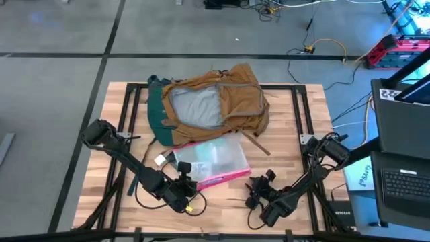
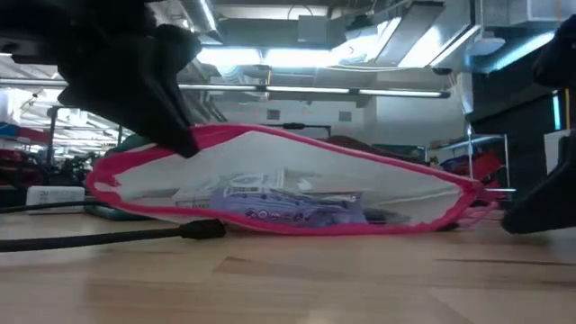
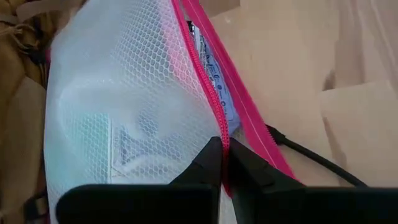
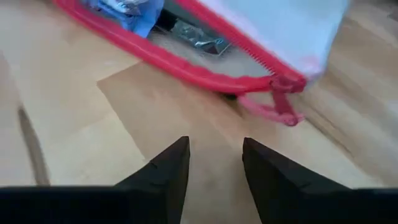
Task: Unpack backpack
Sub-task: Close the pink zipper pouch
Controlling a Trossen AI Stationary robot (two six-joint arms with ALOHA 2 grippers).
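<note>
pouch out on the wood table

backpack (image 1: 215,101) lies open at the far edge of the table (image 1: 295,154). left gripper (image 3: 222,163) pinches the pouch (image 1: 211,161) rim; right gripper (image 4: 214,163) spread, empty, near its zipper corner. grey floor, cables beyond.

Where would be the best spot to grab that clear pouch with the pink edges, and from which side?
Probably by its pink zipper edge. The pouch lies flat in front of the backpack, and that stiff edge faces the arms. The left tool is shut on it there, lifting the open mouth. The right tool, open and apart from the pouch, could come in low toward the corner with the zipper pull.
</note>
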